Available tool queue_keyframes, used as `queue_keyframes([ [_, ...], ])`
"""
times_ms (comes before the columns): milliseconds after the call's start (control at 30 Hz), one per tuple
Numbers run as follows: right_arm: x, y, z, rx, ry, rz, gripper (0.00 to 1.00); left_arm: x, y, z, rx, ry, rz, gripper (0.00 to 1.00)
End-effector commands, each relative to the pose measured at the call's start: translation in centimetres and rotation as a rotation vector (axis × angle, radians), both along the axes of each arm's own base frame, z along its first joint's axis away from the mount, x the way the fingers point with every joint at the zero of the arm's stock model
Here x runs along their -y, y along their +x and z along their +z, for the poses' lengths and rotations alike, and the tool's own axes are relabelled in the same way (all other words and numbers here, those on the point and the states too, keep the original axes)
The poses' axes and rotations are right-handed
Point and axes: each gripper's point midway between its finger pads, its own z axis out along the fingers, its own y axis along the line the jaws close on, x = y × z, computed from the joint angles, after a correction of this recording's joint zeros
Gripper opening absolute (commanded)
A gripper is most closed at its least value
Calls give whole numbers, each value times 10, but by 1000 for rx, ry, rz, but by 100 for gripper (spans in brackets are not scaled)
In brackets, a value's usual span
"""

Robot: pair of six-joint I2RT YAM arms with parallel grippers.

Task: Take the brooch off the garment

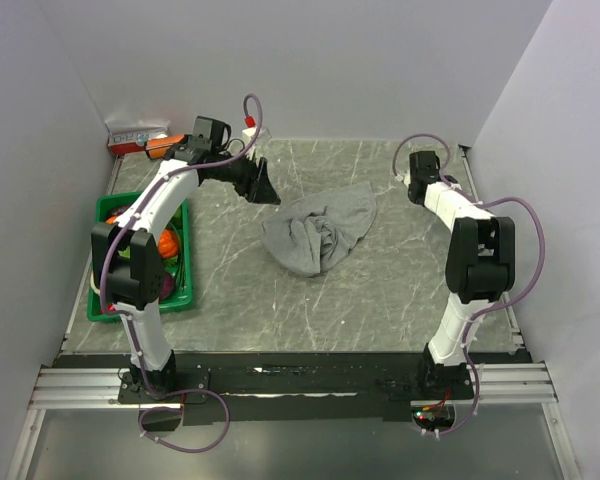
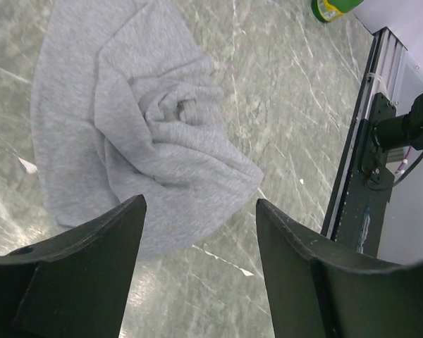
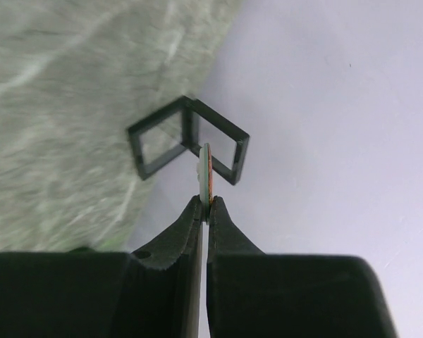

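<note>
One brooch (image 3: 205, 172), a thin whitish disc seen edge-on with a reddish rim, sits pinched between the fingertips of the right gripper (image 3: 206, 204), whose jaws are closed tight on its lower edge. It is held in the air near the far right corner of the table (image 1: 380, 290), clear of the cloth, with a small black angled bracket (image 3: 187, 137) and the pale wall behind it. In the top view the disc itself is too small to make out.

The garment (image 1: 320, 232) lies rumpled in a heap around the middle of the table, slightly toward the far edge, its folds bunched into a whorl at the centre (image 2: 148, 134).

The left gripper (image 1: 263, 188) hangs above the table just left of the garment's far end; its jaws stand wide apart and hold nothing, with the cloth's near edge visible between them from the left wrist (image 2: 199, 204).

Along the left edge sits a green crate (image 1: 105, 300) holding an orange item (image 1: 167, 240). A red and white box (image 1: 135, 138) rests at the far left corner.
</note>
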Motion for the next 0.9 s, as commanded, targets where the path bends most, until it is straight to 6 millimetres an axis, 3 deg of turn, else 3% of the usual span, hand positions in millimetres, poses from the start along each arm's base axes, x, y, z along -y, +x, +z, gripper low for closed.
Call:
queue_keyframes([
  [0, 34, 7, 8, 16, -102, -58, 0, -1, 2, 14, 16, 4, 6, 69],
  [133, 45, -2, -16, -44, -105, -94, 0, -5, 0, 8, 4, 34, 13, 69],
  [400, 63, -12, -41, -90, -105, -141, 0, -8, -1, 3, -16, 59, 22, 69],
  [867, 88, -34, -68, -153, -114, -195, 0, -6, 2, 2, -17, 64, 31, 69],
])
